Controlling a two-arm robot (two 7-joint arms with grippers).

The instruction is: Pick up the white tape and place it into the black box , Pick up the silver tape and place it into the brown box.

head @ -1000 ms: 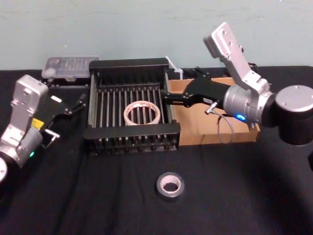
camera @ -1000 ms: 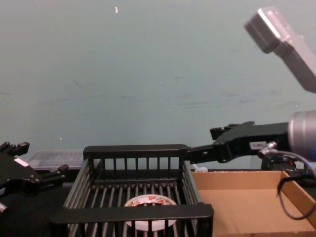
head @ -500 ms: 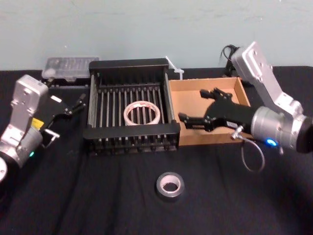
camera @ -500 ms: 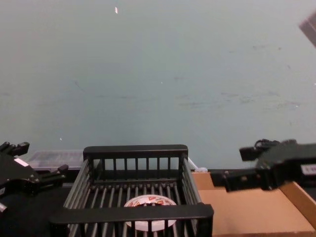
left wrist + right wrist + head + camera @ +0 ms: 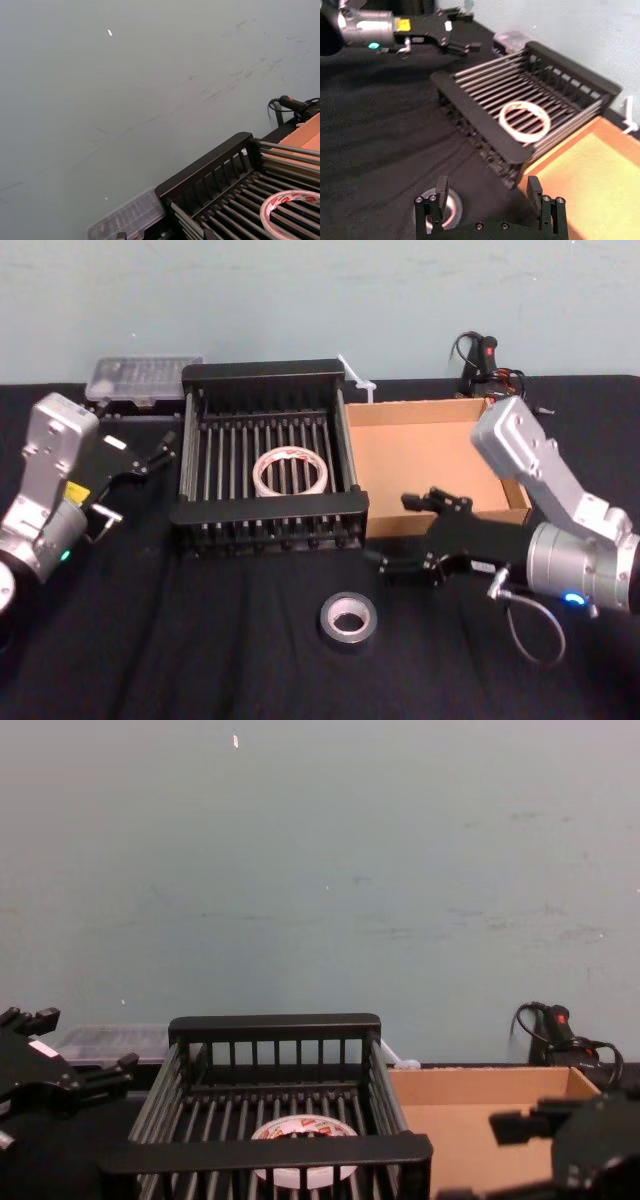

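Note:
The white tape [image 5: 290, 472] lies flat on the barred floor of the black box [image 5: 270, 507]; the right wrist view shows the tape [image 5: 524, 119] and the box [image 5: 480, 120] too. The silver tape [image 5: 348, 618] rests on the black cloth in front of that box. My right gripper [image 5: 396, 534] hovers open and empty in front of the brown box [image 5: 430, 455], just right of and behind the silver tape. From the right wrist, the silver tape [image 5: 446, 209] sits partly behind one finger of the right gripper [image 5: 488, 190]. My left gripper [image 5: 135, 483] stays parked, open, left of the black box.
A clear plastic case [image 5: 140, 375] sits behind the black box at the back left. A black cable bundle with a red part [image 5: 485, 358] lies behind the brown box. A white plastic strip [image 5: 356, 378] lies between the boxes' back corners. Black cloth covers the table.
My right gripper has drawn back from the black box's right rim, across the brown box, and come down in front of it near the silver tape, staying open. The left arm is unmoved.

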